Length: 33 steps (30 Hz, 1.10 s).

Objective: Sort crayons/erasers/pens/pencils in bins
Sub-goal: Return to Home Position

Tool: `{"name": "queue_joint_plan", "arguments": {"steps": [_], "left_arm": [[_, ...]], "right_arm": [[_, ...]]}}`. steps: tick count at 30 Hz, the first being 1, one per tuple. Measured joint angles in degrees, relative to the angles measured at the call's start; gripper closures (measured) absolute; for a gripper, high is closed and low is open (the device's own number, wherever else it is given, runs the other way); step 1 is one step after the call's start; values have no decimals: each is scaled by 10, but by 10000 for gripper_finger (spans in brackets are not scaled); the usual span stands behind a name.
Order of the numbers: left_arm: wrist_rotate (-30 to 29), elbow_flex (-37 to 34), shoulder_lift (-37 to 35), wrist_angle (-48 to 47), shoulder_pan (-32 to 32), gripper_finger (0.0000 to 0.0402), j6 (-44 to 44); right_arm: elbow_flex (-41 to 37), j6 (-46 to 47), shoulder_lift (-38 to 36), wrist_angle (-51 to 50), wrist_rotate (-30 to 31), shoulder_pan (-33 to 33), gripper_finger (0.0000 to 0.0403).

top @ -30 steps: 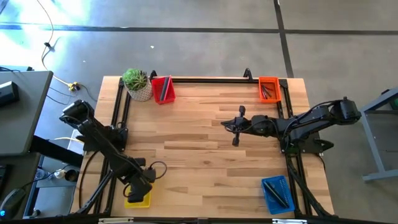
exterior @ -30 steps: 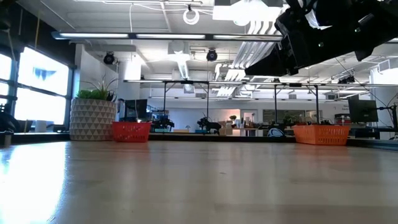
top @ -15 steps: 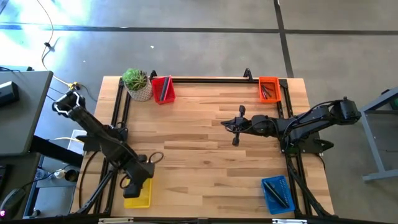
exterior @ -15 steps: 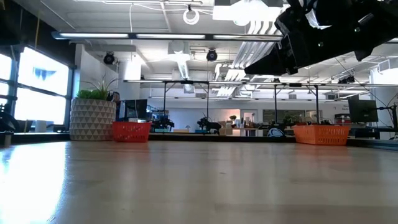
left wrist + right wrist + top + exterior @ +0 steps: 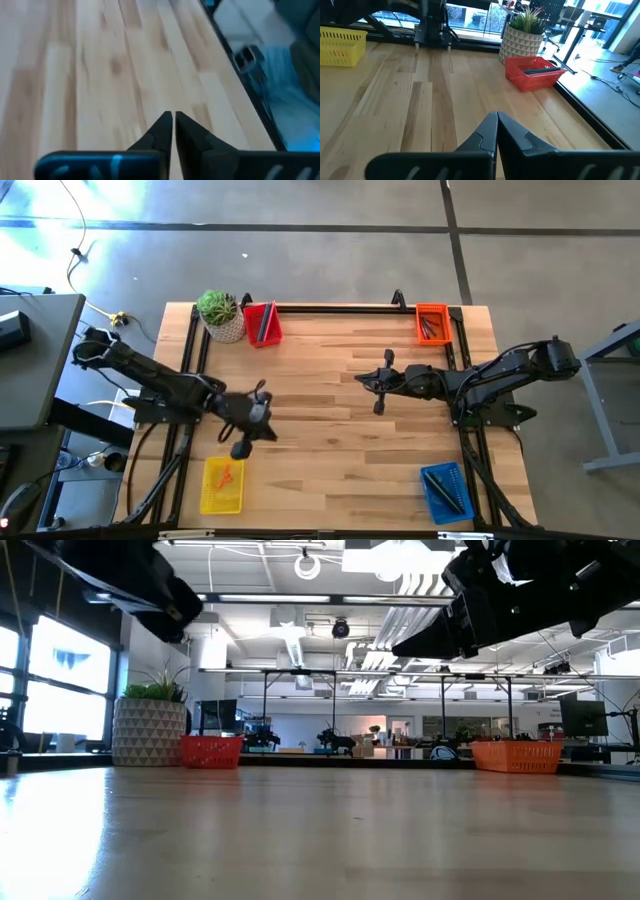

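Landmark: plant pot, stood at one far corner of the table.
Red bin: sat just beside the plant pot on the same far edge, with long dark sticks inside; seen next to the pot in the low view and the right wrist view as well.
Orange bin: sat on the pot's far edge, at the opposite corner, with a few small sticks inside, too small to name.
Yellow bin: sat on the pot's side of the table, at the near corner, with a small orange piece inside.
Blue bin: sat at the corner diagonally across from the pot, with thin sticks inside.
Left gripper: hung over bare wood, nearer the yellow bin than the pot and a little further in toward the table's middle; clear of the yellow bin.
Left fingers: pressed together, nothing between them, touching nothing.
Right gripper: hung over the table's middle, well apart from the pot, aimed toward the pot's side.
Right fingers: pressed together, holding nothing.
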Motion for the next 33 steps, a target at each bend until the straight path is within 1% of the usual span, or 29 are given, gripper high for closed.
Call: {"name": "queue_joint_plan", "arguments": {"steps": [2,5,8,10,13,16,19,23,27,31,33], "left_arm": [[12,-37,-8,66,28,398,24],[23,-81,-9,173,63,394,53],[24,-117,-13,257,91,395,82],[24,-132,-17,293,109,399,101],[25,-149,-39,320,132,400,119],[26,-162,-77,322,153,400,136],[28,-179,-126,327,174,401,155],[28,-212,-195,326,205,401,158],[28,-247,-246,348,226,401,156],[27,-284,-285,387,242,401,153],[27,-295,-301,390,251,401,152]], "right_arm": [[0,0,0,3,0,0,403],[0,1,0,3,0,0,403],[0,1,0,5,0,0,403],[0,-1,0,10,0,0,403],[0,-2,-4,6,0,-2,403],[1,-5,-25,-21,-4,-9,403],[0,-7,-69,-82,-10,-23,403],[0,1,-142,-162,-44,-44,403],[0,-3,-215,-223,-50,-62,403],[-37,-3,-280,-223,-55,-80,403],[-64,0,-316,-216,-55,-86,403]]}}
